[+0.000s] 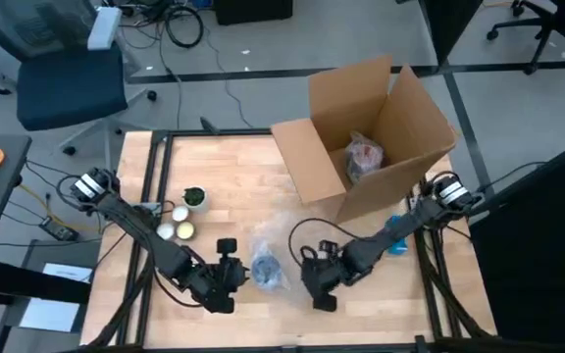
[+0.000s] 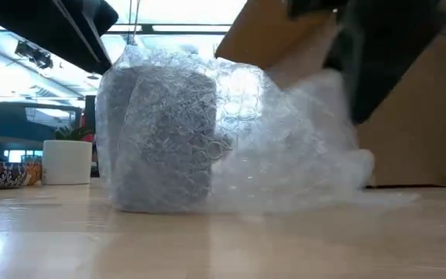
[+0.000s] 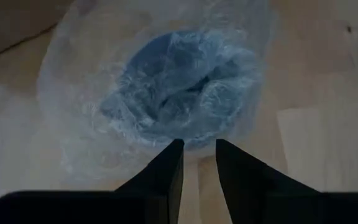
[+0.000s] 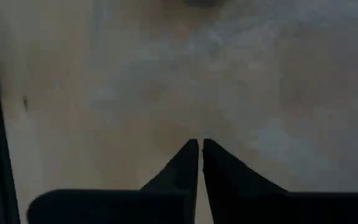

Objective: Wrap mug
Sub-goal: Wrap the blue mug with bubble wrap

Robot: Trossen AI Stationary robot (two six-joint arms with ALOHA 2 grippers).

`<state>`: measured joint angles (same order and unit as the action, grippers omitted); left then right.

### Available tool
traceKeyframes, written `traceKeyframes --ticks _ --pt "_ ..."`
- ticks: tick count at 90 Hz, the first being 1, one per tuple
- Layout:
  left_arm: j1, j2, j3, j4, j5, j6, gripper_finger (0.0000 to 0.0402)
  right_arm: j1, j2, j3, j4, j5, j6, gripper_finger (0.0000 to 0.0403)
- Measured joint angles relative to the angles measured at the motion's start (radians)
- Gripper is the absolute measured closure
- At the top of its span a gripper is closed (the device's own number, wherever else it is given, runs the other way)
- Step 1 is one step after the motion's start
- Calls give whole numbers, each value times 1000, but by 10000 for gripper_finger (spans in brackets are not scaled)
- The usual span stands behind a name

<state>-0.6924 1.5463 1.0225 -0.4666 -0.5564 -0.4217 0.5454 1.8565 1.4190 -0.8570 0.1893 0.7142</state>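
The mug stands on the table near its front edge, inside clear bubble wrap. In the low view it is a grey upright shape, and the wrap spreads loosely to its right. The left wrist view looks down into the wrapped mug. My left gripper is just left of the mug, its fingers slightly apart at the wrap's edge. My right gripper is to the mug's right, shut, low over hazy wrap lying on the table. My left gripper's fingertips stand at the rim of the bubble wrap; I cannot tell whether they touch it. My right gripper's shut fingertips point at wrap lying on the table; I cannot tell whether they hold or touch it.
An open cardboard box stands at the back right with a wrapped item inside. A small potted plant and three small round things sit at the left. A blue thing lies by the right arm.
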Motion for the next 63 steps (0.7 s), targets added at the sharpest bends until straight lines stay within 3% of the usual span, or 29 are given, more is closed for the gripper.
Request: traceKeyframes --ticks 17,42,63 --pt "12 0 0 5 0 2 324 65 1 -8 -206 -1 185 396" --pt "19 0 0 16 0 9 324 -32 2 -166 -128 -52 291 320" --pt "23 0 -1 21 0 70 324 -115 2 -174 -85 -49 317 262"
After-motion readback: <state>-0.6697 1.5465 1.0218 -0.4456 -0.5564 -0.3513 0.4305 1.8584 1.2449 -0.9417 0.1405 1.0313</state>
